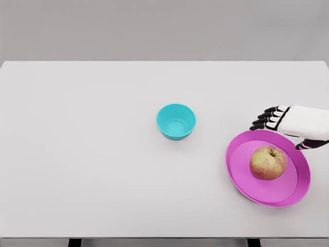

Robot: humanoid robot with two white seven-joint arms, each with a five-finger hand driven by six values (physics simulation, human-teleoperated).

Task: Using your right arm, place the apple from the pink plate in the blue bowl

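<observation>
Nearest the table's front edge, the apple [268, 162] is sitting on the pink plate [241, 175] while the right hand [290, 126] is hovering behind it, fingers seemingly relaxed and empty, needing to descend and grasp before carrying toward the blue bowl [176, 121].

Right hand in view, empty.
Right hand [288, 125] enters from right edge, fingers [263, 119] loosely extended pointing left, thumb below, nothing grasped. Left arm out of view.

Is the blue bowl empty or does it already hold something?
Empty. The blue bowl shows only its bare inside; the apple lies on the pink plate.
</observation>
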